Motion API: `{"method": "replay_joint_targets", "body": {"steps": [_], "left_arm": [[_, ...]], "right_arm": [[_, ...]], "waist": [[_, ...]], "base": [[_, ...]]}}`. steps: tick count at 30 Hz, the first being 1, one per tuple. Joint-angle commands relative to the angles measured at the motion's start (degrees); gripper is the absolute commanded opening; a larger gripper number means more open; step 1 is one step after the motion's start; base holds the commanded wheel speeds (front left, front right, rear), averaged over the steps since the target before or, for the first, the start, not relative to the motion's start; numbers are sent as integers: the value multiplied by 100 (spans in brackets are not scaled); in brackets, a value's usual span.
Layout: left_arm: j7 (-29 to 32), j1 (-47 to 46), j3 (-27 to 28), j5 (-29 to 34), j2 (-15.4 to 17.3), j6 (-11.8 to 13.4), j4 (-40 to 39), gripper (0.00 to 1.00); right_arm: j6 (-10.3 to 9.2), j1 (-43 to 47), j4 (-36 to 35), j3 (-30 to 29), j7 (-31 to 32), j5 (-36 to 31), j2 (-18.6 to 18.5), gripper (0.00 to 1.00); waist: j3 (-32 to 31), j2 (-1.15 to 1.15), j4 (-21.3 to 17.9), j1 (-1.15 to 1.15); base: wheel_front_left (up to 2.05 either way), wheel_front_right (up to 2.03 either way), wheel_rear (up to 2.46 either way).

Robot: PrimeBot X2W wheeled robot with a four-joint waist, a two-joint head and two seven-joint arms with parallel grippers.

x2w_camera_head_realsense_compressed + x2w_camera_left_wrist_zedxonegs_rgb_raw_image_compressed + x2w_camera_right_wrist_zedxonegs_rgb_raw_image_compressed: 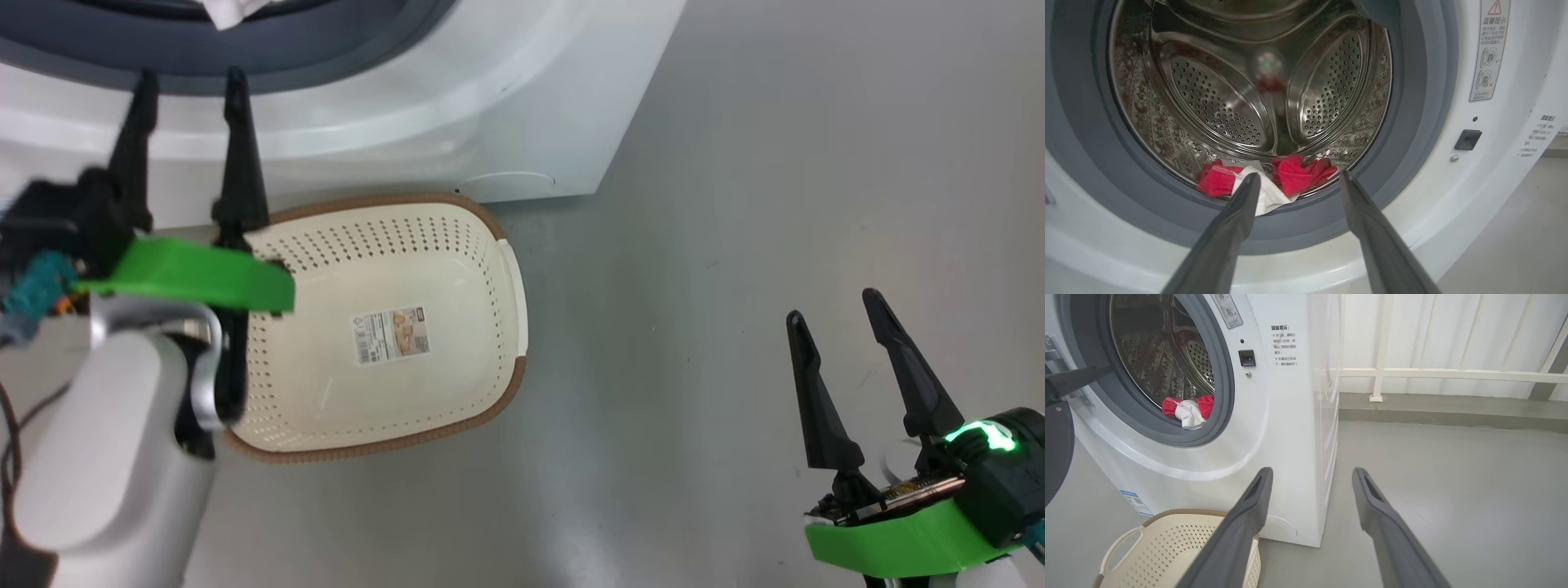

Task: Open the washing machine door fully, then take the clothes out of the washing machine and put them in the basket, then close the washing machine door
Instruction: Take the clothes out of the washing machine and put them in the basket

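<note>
Just past the tips of the left gripper (1299, 175), spread and empty: the clothes (1274, 185), lying sideways across the gap, low in the washing machine (1453, 196). Much farther from the right gripper (1310, 473), also spread, empty.

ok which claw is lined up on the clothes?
The left claw: open, pointing into the drum at the red clothes. The right claw faces open floor.
</note>
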Motion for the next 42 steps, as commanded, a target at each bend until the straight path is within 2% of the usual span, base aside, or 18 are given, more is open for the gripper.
{"method": "replay_joint_targets", "body": {"steps": [1,17,24,29,37,42], "left_arm": [[-15,-330,203,-28,169,-60,49,100],[-275,-2014,302,-111,159,-479,1952,100],[-201,-2772,337,-135,194,-519,2708,100],[198,-3532,240,-43,362,-517,3509,100],[830,-4211,128,72,720,-458,4403,100],[1272,-4512,31,129,770,-341,4857,100]], "right_arm": [[29,-128,-152,149,-40,-12,-72,100],[29,-181,-155,128,-46,-123,-72,100],[29,-235,-196,160,-46,-148,-72,100],[29,-313,-176,290,-46,-116,-72,100],[29,-354,-166,300,-47,-87,-72,100],[29,-374,-175,320,-47,-63,-72,100]], "waist": [[152,0,-17,0],[536,0,-143,0],[701,0,-247,0],[868,0,-447,0],[1070,0,-744,0],[1182,0,-815,0]], "base": [[0,0,0],[0,0,0],[0,0,0],[0,0,0],[0,0,0],[0,0,0]]}}
